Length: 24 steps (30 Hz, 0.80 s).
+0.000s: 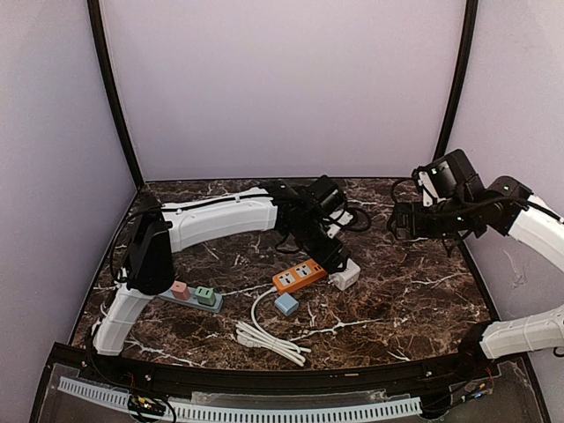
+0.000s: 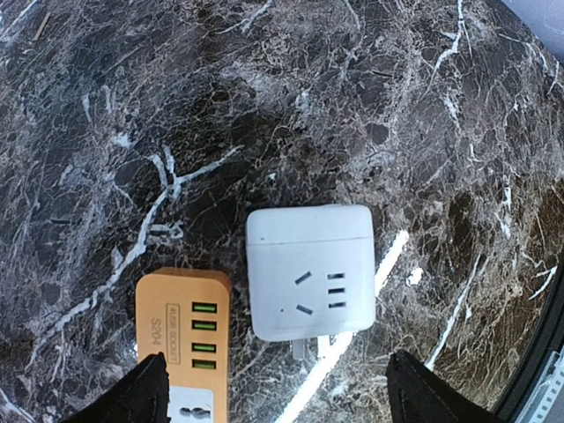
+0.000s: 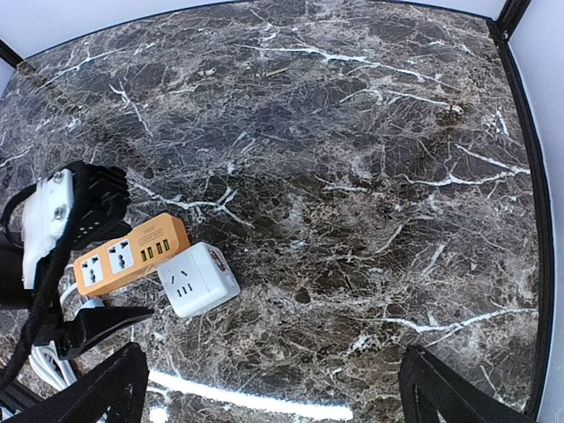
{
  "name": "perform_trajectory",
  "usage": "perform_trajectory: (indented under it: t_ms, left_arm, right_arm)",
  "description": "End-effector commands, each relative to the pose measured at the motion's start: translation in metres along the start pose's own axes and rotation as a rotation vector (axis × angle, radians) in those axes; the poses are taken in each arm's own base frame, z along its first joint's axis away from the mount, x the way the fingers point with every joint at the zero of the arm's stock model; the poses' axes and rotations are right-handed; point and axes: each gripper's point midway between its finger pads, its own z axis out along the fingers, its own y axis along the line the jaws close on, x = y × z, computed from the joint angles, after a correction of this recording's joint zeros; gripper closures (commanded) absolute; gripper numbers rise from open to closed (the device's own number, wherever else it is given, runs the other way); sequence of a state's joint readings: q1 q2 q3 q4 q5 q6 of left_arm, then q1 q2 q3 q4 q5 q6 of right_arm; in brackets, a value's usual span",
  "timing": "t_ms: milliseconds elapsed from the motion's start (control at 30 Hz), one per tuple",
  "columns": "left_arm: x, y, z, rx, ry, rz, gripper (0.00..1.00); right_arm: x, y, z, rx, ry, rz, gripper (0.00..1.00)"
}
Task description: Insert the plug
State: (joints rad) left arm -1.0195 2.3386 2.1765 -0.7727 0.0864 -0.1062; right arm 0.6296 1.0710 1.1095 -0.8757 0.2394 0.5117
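Note:
A white cube adapter lies on the marble table with its socket face up and a metal prong showing at its near edge. An orange power strip lies just left of it, apart by a narrow gap. My left gripper is open and empty, hovering above both, its fingertips wide apart. In the top view it is over the cube and the strip. My right gripper is raised at the right, open and empty; its view shows the cube and the strip far left.
A white cable runs from the orange strip and lies coiled near the front. A small blue cube sits beside it. A grey strip carrying a pink and a green adapter lies at the left. Walls enclose the table.

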Motion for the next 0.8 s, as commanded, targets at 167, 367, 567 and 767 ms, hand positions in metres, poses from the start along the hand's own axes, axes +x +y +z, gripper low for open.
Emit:
perform_trajectory:
  t_ms: [167, 367, 567, 767]
  left_arm:
    - [-0.005, -0.016, 0.014, 0.033, 0.002, -0.003, 0.15]
    - [-0.004, -0.018, 0.033, 0.019, 0.004, -0.017, 0.15]
    - [0.001, -0.022, 0.049, 0.029, 0.016, -0.031, 0.16]
    - [0.007, -0.025, 0.062, 0.030, 0.032, -0.032, 0.22]
  right_arm:
    - [0.005, -0.006, -0.006, 0.014, 0.017, 0.023, 0.01]
    - [0.010, -0.006, -0.005, 0.009, 0.039, 0.034, 0.01]
    - [0.015, -0.007, -0.003, 0.016, 0.061, 0.029, 0.02]
    - [0.015, -0.006, -0.003, 0.015, 0.066, 0.027, 0.01]
